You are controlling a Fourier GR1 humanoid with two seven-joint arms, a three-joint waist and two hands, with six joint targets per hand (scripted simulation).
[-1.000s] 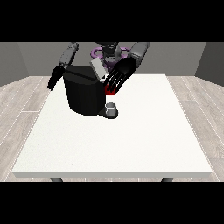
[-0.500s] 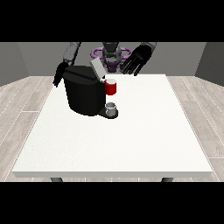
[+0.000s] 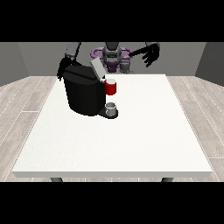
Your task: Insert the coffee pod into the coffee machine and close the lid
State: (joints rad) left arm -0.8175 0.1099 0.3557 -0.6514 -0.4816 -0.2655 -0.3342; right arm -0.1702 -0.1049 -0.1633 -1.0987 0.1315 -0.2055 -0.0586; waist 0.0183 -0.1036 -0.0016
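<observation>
— What has changed since half a second ago?
— The hand at the view's right (image 3: 152, 53) has lifted higher and further right, away from the coffee pod (image 3: 111, 87), fingers spread and holding nothing.
— Where is the pod?
— Left of centre, in the upper half, red, sitting at the front of the coffee machine (image 3: 84, 89), above a small grey cup (image 3: 111, 107).
— And the lid (image 3: 97, 68)?
— Tilted up, still open. I'd bring a hand down on it from above, pressing evenly.
— The hand at the view's left (image 3: 62, 68)?
— Behind the machine; its fingers I cannot tell.
</observation>
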